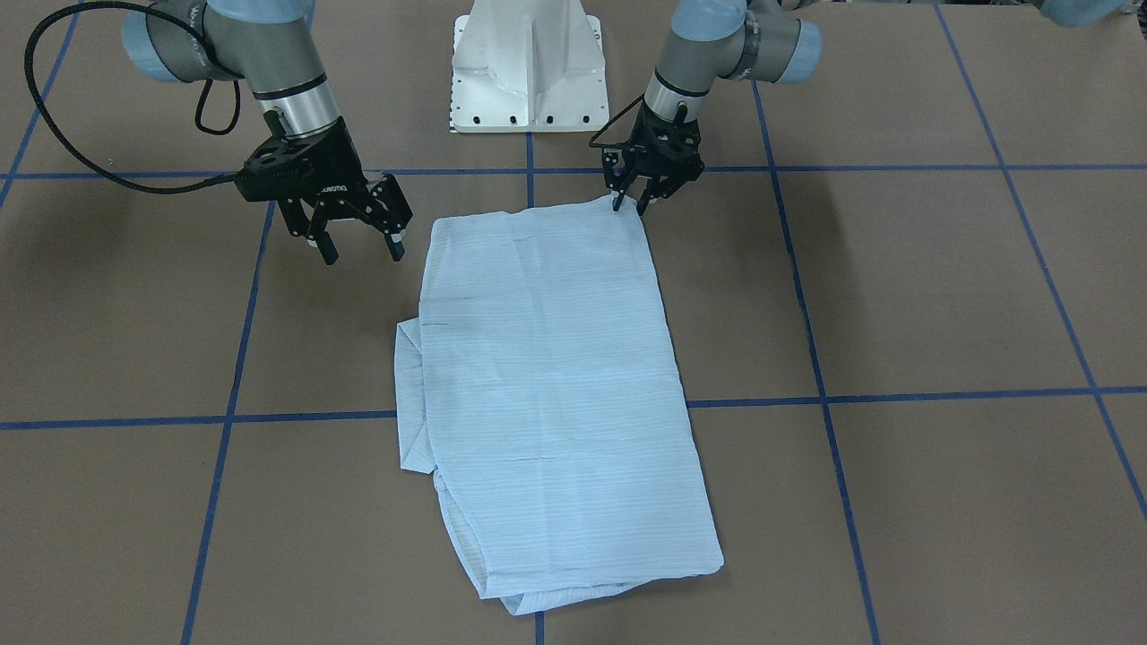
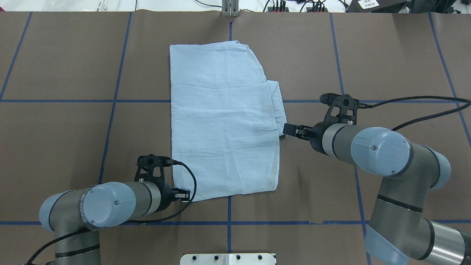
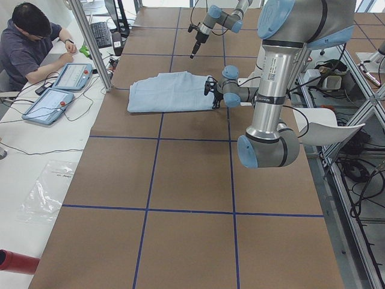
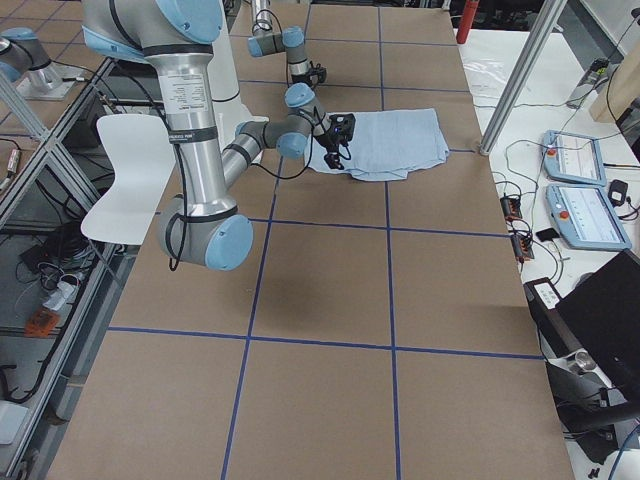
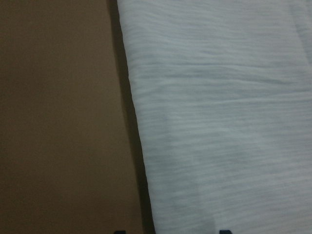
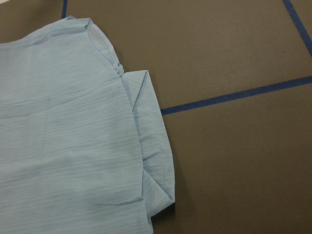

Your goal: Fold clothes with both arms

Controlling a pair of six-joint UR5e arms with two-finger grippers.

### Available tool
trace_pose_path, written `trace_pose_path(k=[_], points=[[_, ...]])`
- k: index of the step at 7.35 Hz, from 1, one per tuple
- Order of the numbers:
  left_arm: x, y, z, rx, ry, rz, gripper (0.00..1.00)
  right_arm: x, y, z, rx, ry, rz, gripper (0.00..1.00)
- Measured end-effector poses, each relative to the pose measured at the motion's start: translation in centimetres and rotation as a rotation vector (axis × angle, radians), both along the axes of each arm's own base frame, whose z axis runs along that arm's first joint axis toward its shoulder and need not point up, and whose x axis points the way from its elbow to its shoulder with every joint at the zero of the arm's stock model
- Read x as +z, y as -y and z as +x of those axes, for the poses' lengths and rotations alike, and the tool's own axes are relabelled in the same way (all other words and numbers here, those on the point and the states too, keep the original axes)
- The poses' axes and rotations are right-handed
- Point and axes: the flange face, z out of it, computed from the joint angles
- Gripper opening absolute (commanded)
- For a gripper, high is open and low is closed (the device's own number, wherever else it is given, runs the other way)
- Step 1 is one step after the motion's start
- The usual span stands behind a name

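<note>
Shirt (image 1: 556,385): light blue with fine stripes, folded into a long rectangle. Flat on the brown table (image 1: 941,296), centre of the front-facing view, one narrow end towards the top of the frame.
Flap (image 1: 410,394): under-layer of the shirt sticking out past the long edge on the frame's left, creased to a point.
Left gripper (image 1: 630,204): right of centre near the top of the front-facing view, tips down at the shirt's top right corner. Fingers apart, with the cloth edge between them in the wrist view; contact with the cloth cannot be told.
Right gripper (image 1: 363,253): upper left of the same view, fingers spread wide, holding nothing, over bare table just beside the shirt's top left corner.
Cable (image 1: 54,134): black, looped from the right arm in the top left corner.
Tape lines (image 1: 896,394): blue grid across the table; one runs under the shirt's middle.
White base (image 1: 527,72): top centre, apart from the shirt.
Side desk: upper left of the exterior left view, a seated person (image 3: 27,39) and two tablets (image 3: 48,103). Lower down, a clear plastic bag (image 3: 47,195) and a red cylinder (image 3: 15,262).
</note>
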Motion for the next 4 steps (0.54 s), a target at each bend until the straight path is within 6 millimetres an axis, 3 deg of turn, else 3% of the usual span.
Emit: trace_pose_path(k=[2,3,4], points=[[-0.29,-0.01,0.15,0.000,0.000,-0.001,0.33,0.06,-0.02,-0.11,0.000,0.000,-0.002,1.00],[-0.28,0.00,0.14,0.000,0.001,-0.001,0.08,0.05,-0.02,-0.13,0.000,0.000,-0.003,1.00],[-0.27,0.04,0.12,-0.001,0.002,-0.001,0.00,0.11,-0.03,-0.20,0.001,0.000,-0.005,1.00]])
